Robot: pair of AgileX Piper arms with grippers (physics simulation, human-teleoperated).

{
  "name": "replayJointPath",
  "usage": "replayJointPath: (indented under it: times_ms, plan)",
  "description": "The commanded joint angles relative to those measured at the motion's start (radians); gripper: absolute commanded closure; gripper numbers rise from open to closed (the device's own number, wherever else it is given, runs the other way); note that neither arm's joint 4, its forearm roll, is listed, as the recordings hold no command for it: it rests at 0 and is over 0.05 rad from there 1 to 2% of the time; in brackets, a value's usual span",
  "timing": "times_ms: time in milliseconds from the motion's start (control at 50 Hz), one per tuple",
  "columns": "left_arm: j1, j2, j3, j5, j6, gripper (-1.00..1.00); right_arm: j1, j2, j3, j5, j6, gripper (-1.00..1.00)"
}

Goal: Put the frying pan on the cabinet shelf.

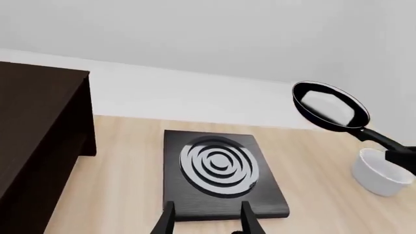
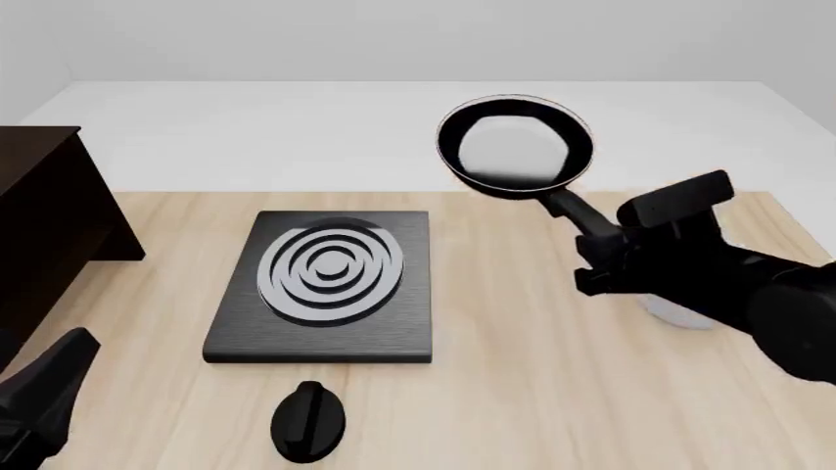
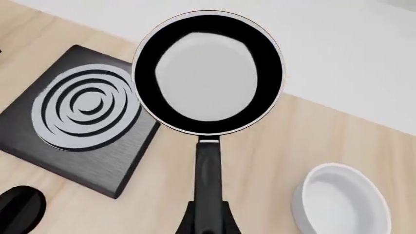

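The frying pan (image 2: 514, 145), black with a pale-grey inside, hangs level in the air above the table's far side, right of the stove plate. My right gripper (image 2: 596, 251) is shut on its long black handle (image 3: 208, 170), fingers (image 3: 188, 225) on either side of it. In the left wrist view the pan (image 1: 330, 107) shows far off. The dark brown cabinet shelf (image 2: 46, 230) stands at the far left, its flat top (image 1: 32, 97) bare. My left gripper (image 1: 208, 222) is open and holds nothing, pointing over the stove plate's near edge.
A black square stove plate (image 2: 327, 284) with silver rings lies mid-table. A black round knob-like thing (image 2: 309, 421) sits in front of it. A white bowl (image 3: 341, 204) stands right of the plate, under my right arm. The left arm (image 2: 39, 401) fills the front view's lower left corner.
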Motion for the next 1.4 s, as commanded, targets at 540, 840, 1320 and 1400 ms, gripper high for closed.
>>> replayJointPath:
  times_ms: [540, 840, 1320, 1400]
  plan:
    - [-0.003, 0.1, -0.23, 0.073, -0.386, -1.0, 0.263, 0.196, -0.453, 0.111, 0.051, 1.0]
    - [-0.062, 0.154, -0.248, 0.038, -0.441, -1.0, 0.342, 0.251, -0.57, 0.153, 0.052, 1.0]
    - [-0.14, 0.19, -0.229, -0.032, -0.582, -1.0, 0.501, 0.354, -0.711, 0.174, 0.055, 1.0]
    - [-0.16, 0.178, -0.222, -0.03, -0.605, -1.0, 0.544, 0.383, -0.732, 0.178, 0.05, 1.0]
